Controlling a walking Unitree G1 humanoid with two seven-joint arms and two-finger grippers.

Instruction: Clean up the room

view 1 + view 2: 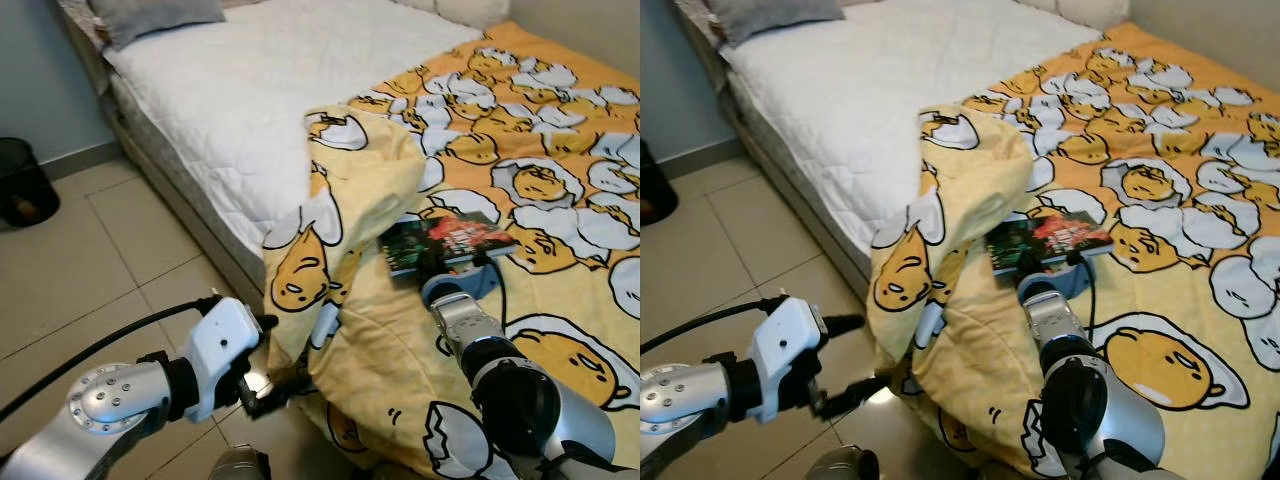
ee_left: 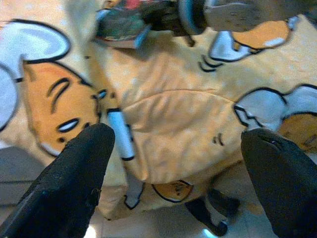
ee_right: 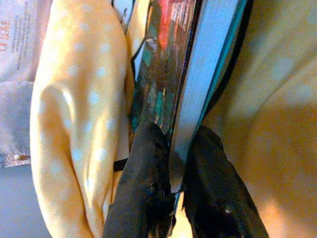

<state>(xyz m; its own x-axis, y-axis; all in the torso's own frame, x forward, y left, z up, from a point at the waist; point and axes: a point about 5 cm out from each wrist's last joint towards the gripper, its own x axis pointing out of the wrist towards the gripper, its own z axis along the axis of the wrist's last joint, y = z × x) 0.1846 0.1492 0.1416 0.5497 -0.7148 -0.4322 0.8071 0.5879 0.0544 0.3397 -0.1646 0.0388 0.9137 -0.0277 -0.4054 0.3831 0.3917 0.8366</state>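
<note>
Beige tiled floor point(image 1: 90, 270) on the left, glossy, with a bright glint near the bottom edge. Bed with white quilted mattress point(image 1: 260, 90) running far to near; grey pillow point(image 1: 150, 15) at far left, black bin point(image 1: 22, 182) against pale blue wall point(image 1: 40, 70)

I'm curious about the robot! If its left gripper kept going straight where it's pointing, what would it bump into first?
Probably the yellow blanket hanging off the bed: the open left gripper faces its bunched folds. How far off is unclear.

one book point(image 1: 446, 244), one blanket point(image 1: 540, 160), two pillows point(image 1: 155, 18), one bin point(image 1: 22, 183)
</note>
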